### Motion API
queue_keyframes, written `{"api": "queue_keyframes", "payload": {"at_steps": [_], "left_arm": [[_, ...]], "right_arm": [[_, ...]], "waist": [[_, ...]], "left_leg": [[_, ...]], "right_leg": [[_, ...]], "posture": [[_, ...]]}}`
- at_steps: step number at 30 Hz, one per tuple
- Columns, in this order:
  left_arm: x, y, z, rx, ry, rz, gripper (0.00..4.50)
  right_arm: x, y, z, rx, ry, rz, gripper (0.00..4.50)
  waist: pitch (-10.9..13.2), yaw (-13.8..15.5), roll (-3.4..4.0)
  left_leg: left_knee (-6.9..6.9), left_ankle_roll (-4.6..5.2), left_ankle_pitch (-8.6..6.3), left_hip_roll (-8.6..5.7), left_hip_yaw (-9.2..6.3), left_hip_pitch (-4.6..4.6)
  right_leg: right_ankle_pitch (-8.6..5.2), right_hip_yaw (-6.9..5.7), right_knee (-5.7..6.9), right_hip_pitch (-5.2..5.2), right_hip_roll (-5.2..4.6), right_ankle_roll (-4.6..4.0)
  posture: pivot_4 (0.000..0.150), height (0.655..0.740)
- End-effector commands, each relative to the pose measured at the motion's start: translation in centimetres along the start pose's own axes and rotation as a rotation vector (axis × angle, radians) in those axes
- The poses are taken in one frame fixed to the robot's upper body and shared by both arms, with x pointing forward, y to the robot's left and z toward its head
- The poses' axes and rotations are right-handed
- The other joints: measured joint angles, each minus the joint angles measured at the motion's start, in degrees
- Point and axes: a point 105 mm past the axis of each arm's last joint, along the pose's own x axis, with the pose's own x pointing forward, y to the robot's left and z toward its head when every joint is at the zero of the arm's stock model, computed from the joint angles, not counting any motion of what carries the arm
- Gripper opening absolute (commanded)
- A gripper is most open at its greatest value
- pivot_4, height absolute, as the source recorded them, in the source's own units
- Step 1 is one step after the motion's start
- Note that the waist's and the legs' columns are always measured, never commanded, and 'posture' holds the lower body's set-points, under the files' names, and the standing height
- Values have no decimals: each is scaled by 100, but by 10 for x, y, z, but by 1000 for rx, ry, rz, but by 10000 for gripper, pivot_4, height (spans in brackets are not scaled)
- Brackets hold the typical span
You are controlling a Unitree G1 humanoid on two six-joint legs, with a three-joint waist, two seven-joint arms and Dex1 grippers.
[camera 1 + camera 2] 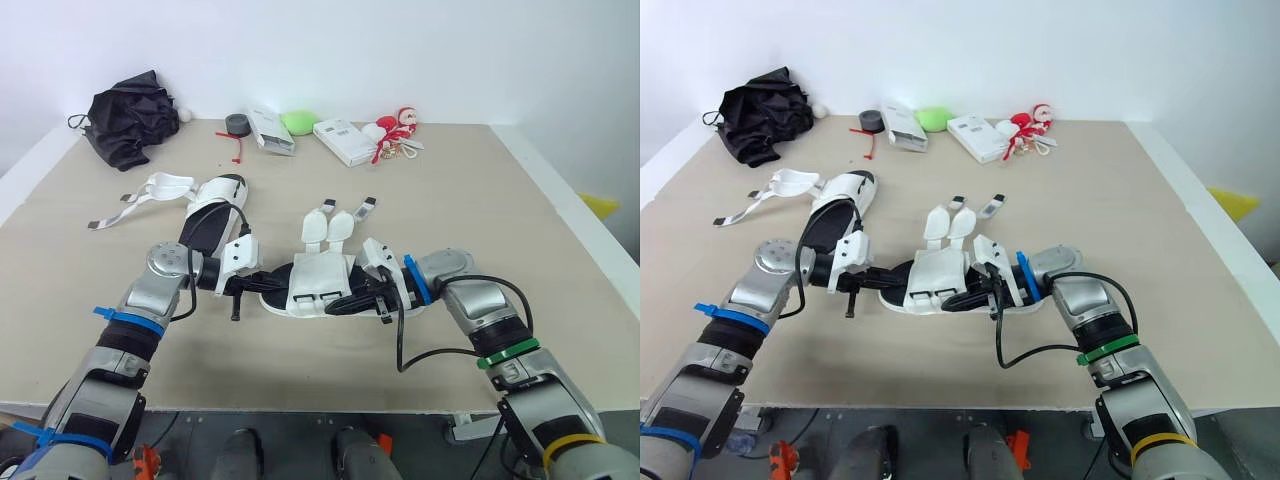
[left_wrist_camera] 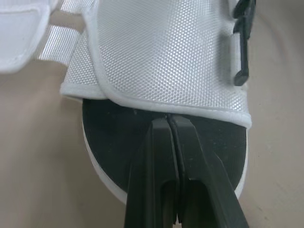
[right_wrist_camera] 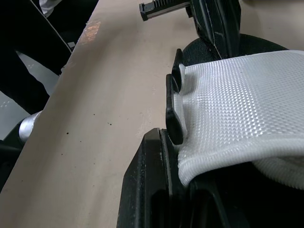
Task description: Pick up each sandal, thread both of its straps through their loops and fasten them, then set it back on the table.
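A white mesh sandal [image 1: 318, 282] with a black footbed lies mid-table, its two straps [image 1: 338, 222] open and pointing away from me. My left gripper [image 1: 266, 281] rests at its left end; in the left wrist view the fingers [image 2: 161, 156] are pressed together on the black footbed, tips at the edge of the white upper [image 2: 166, 52]. My right gripper [image 1: 352, 297] is at the sandal's right end, shut on the white upper's edge [image 3: 228, 99] beside the black strap loops [image 3: 173, 102]. A second sandal [image 1: 214, 213] lies further back on the left with loose straps [image 1: 150, 192].
Along the far edge of the table [image 1: 500, 220] lie a black cloth [image 1: 130, 122], a grey tape roll [image 1: 238, 124], two white boxes [image 1: 345, 141], a green object [image 1: 298, 122] and a red-and-white toy [image 1: 395, 130]. The table's front edge runs just behind my forearms.
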Motion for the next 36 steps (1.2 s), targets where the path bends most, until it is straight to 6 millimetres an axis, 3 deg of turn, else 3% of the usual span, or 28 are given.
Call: {"api": "queue_keyframes", "payload": {"at_steps": [1,6,7,8,11,14,15,16,20,25,28,32,36], "left_arm": [[21,-16,-33,-73,98,-38,359],[30,-22,-48,-96,136,-38,359],[31,-24,-51,-99,141,-42,51],[32,-25,-52,-103,143,-44,51],[33,-25,-53,-103,140,-47,0],[33,-25,-53,-103,141,-50,0],[33,-25,-53,-103,141,-51,0],[33,-25,-53,-102,141,-51,0],[33,-21,-48,-122,102,-31,0],[33,-15,-42,-157,50,-8,0],[32,-11,-37,-180,22,-5,0],[30,-3,-32,-206,-4,-8,0],[27,0,-31,-201,5,-22,0]], "right_arm": [[-2,-3,-4,30,18,-28,0],[-5,-2,-7,71,14,-36,0],[-6,-3,-9,91,20,-41,3886],[-8,-2,-10,105,28,-38,3886],[-13,3,-16,117,65,-17,15110],[-30,3,-19,131,84,-40,26911],[-38,2,-19,136,88,-57,26911],[-46,1,-16,137,84,-71,30303],[-89,-8,4,133,30,-166,30303],[-117,-37,36,194,-134,-328,30303],[-109,-58,33,297,-172,-403,30303],[-81,-71,17,383,-132,-416,30303],[-66,-81,14,435,-154,-432,30303]], "waist": [[-26,43,2],[-44,111,1],[-46,119,1],[-53,125,0],[-67,127,6],[-74,131,7],[-76,140,9],[-77,149,10],[-78,170,15],[-74,170,30],[-75,180,28],[-74,183,29],[-73,171,31]], "left_leg": [[1,0,0,-1,0,5],[8,2,1,-5,0,16],[7,2,1,-6,0,19],[7,-1,-1,-10,0,36],[5,-6,-4,-29,0,63],[5,-8,-5,-43,1,73],[5,-8,-5,-43,1,73],[4,-8,-5,-49,3,72],[-3,-7,-5,-53,7,59],[-9,-5,-6,-55,13,56],[-14,-4,-5,-55,4,52],[-13,0,-3,-57,4,34],[-12,25,13,-57,0,-15]], "right_leg": [[-9,1,0,6,-1,-14],[-2,4,0,8,-1,-37],[-2,5,0,5,-2,-39],[-2,5,-1,7,-6,-40],[-5,3,-2,36,-31,-44],[-6,3,-25,59,-52,-45],[-6,3,-26,59,-52,-45],[-6,3,-35,65,-60,-44],[-7,-2,-80,70,-71,-42],[-7,-2,-82,64,-73,-40],[-7,-8,-83,62,-70,-38],[-6,-7,-85,51,-69,-35],[3,2,-84,31,-57,-13]], "posture": [[1500,7322],[1500,7322],[1500,7322],[1500,7322],[1500,7322],[1500,7322],[1500,7322],[1500,7322],[1500,7322],[1500,7322],[1500,7322],[1500,7322],[1500,7322]]}}
